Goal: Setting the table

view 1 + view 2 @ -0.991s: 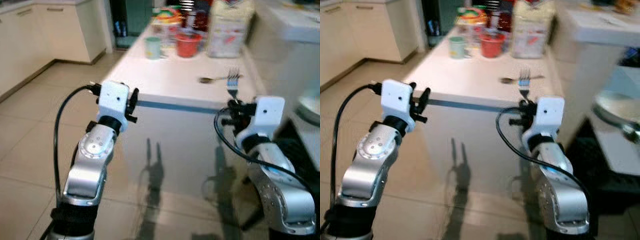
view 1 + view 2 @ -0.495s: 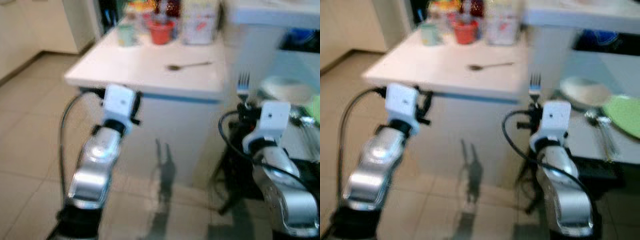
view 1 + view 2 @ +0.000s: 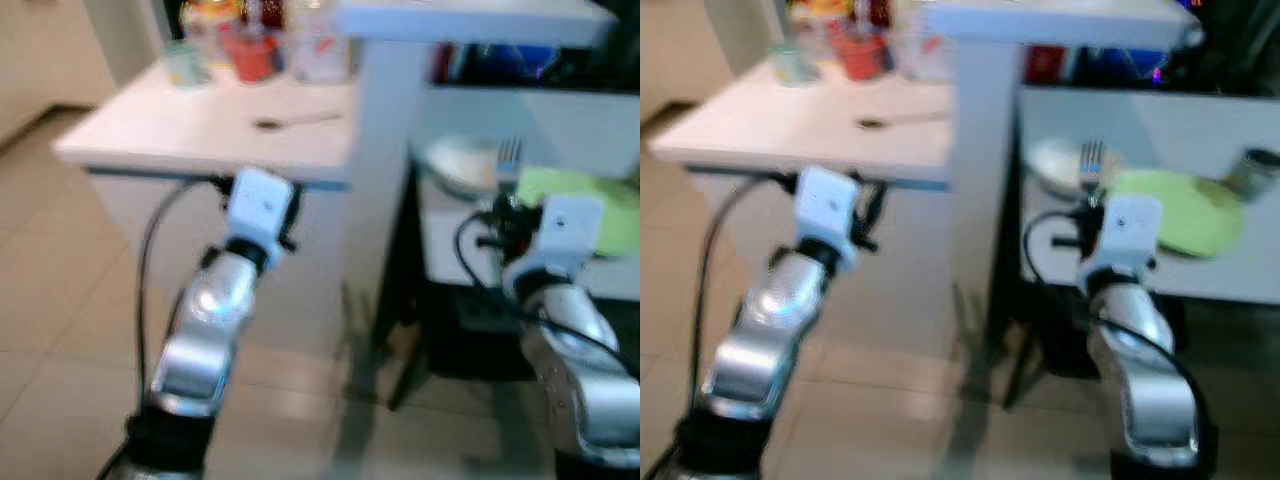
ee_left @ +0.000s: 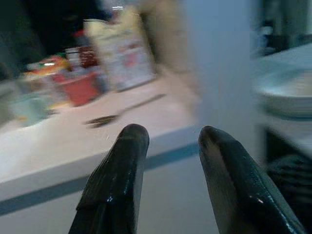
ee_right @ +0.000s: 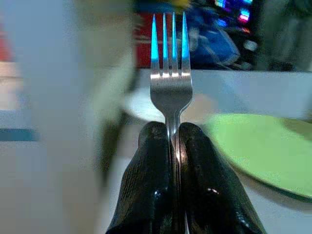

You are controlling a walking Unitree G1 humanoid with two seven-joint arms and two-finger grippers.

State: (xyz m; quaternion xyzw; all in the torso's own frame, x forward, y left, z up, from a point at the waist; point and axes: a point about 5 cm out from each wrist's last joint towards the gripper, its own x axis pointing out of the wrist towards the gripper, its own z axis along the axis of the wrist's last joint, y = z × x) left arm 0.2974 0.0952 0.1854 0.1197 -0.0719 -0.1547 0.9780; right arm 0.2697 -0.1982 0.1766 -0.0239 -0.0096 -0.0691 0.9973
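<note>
My right gripper (image 5: pixel 173 134) pinches a fork (image 5: pixel 170 73) upright (tines up), near a green plate (image 3: pixel 1180 210) on the right-hand table (image 3: pixel 1240 270). My left gripper (image 4: pixel 168 139), fingers apart and empty, hangs before the left counter (image 3: pixel 190 125), where a spoon (image 3: pixel 295 121) lies.

Kitchen corner, blurred

We note a beige tiled floor (image 3: pixel 40 300), a white table (image 3: pixel 150 130) with a blue-edged rim, a pale upright post (image 3: pixel 985 150) beside it, and a lower white surface (image 3: pixel 1240 280) past the post.
</note>
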